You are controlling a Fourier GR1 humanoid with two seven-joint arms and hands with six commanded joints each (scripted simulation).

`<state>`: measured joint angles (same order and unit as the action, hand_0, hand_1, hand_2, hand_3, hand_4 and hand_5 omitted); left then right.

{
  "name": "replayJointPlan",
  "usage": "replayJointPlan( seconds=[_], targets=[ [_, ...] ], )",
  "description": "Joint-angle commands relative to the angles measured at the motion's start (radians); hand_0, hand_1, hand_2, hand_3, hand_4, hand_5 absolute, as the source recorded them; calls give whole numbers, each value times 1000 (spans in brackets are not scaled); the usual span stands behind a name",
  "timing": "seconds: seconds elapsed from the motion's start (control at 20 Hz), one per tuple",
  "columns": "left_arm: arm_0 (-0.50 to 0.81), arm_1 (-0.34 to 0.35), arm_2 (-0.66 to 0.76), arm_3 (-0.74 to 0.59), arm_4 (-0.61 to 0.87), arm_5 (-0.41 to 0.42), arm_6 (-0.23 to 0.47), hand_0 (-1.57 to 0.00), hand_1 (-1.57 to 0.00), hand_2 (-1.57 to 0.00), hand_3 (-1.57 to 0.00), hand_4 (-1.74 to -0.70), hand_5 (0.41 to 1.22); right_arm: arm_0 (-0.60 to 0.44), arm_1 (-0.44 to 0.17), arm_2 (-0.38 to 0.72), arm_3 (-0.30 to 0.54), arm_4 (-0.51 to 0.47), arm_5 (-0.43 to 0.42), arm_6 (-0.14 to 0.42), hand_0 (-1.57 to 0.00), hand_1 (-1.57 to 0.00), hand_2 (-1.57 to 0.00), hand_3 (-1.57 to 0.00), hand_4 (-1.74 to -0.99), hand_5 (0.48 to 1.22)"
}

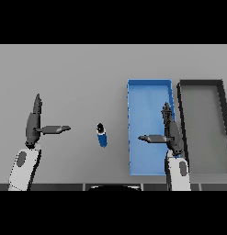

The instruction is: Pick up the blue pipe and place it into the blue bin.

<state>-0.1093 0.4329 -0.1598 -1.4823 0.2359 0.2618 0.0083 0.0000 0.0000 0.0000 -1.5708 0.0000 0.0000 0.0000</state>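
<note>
Blue pipe (102, 135) lies free beside the blue bin (149, 84) (both hands (34, 124) (171, 133) spread, grasping nothing).

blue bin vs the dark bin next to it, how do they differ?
Colour: the blue bin is bright blue all over, walls and floor; the dark bin has black walls and a grey floor.
Position: the blue bin lies nearer the blue pipe; the dark bin sits on its far side, toward the table's right edge.
Overlap: the right hand shows over the blue bin's right wall, just short of the dark bin.
Shared: both are long rectangular open trays, side by side, holding nothing.
</note>
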Motion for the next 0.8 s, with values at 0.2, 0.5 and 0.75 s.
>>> replayJointPlan(
  seconds=[0.2,0.5,0.75],
  targets=[
    [20,-9,-15,-29,-12,14,-10,1,1,1,1,-1006,586,24,-13,-5,-16,-12,12,-11,1,1,1,1,-1222,603],
    [104,153,-84,-73,-30,-218,-132,1,1,1,1,-1010,589,126,-145,65,-127,88,94,-91,1,1,1,1,-1232,599],
    [108,163,-99,-73,0,-291,-154,1,1,1,1,-1023,594,135,-148,79,-155,110,85,-70,1,1,1,1,-1218,589]
  ],
)
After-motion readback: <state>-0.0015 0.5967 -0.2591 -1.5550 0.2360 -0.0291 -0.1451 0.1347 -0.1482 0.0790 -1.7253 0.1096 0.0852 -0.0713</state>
